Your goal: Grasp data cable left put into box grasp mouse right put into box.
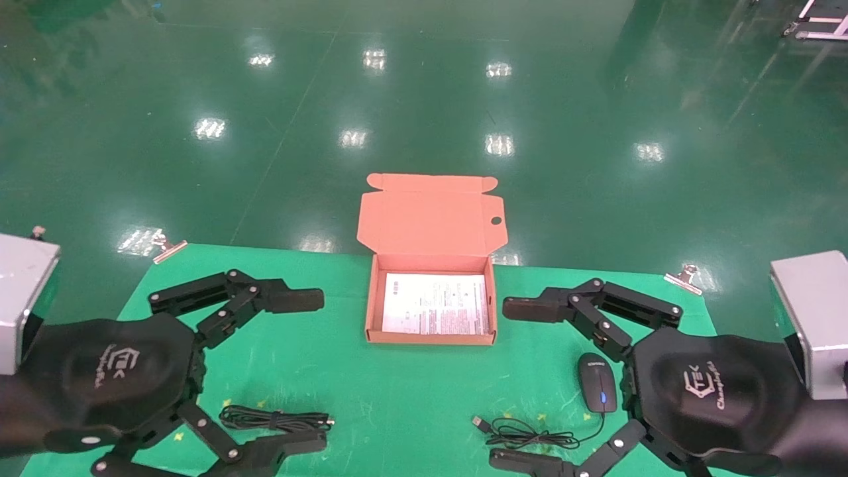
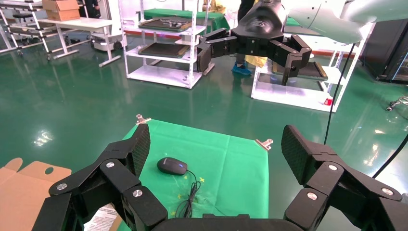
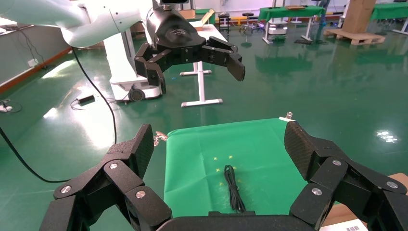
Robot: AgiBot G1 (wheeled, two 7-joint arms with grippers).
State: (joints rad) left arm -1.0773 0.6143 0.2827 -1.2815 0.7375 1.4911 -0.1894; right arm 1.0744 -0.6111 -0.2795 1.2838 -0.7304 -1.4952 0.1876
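With both sets of fingers released, my left gripper (image 1: 306, 371) could scatter the data cable (image 1: 275, 419) at six o'clock by descending off-centre.

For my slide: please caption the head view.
Both grippers, left and right, hover open beside open box; data cable, mouse unpacked.

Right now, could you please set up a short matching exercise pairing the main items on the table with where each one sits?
Things:
1. data cable
2. mouse
3. box
4. left gripper

Places or states:
A. at the middle of the green mat, lid open, a white printed sheet inside
B. open wide, above the mat's left side
C. on the mat's right side, near the right gripper
D. on the mat's left side, bundled

Pairs: 1-D, 2-C, 3-A, 4-B
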